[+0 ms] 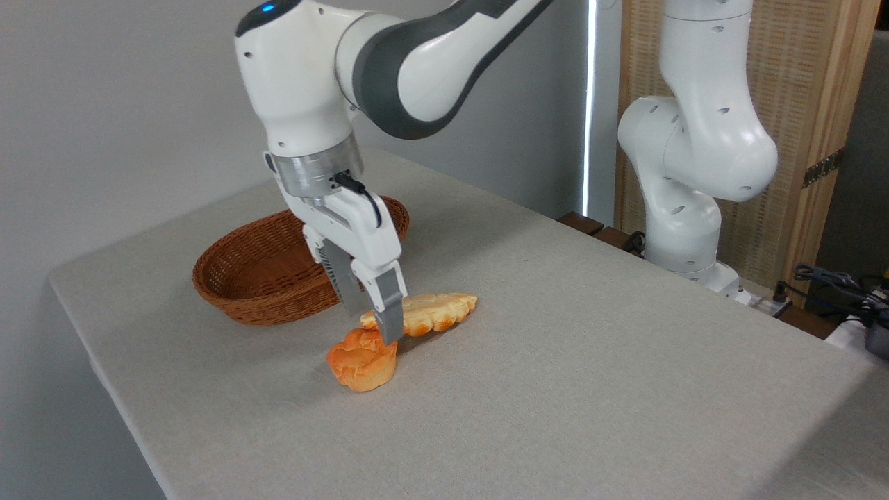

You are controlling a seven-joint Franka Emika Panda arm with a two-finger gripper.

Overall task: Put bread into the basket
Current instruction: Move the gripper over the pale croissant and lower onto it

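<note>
The bread point(434, 311), a long pale golden loaf with browned ridges, lies flat on the table just right of the basket point(239, 274), an oval reddish-brown wicker one. My gripper point(375, 325) points down over the loaf's left end. Its fingers point(391, 312) stand apart, one on either side of that end, so the gripper is open. The front fingertip hides part of the loaf's tip. The basket holds nothing that I can see.
A deeper-orange knotted bun point(362, 364) sits on the table right in front of the gripper, touching or nearly touching the loaf's left end. A second white robot arm point(694, 153) stands off the table's right edge, with cables point(833, 285) behind it.
</note>
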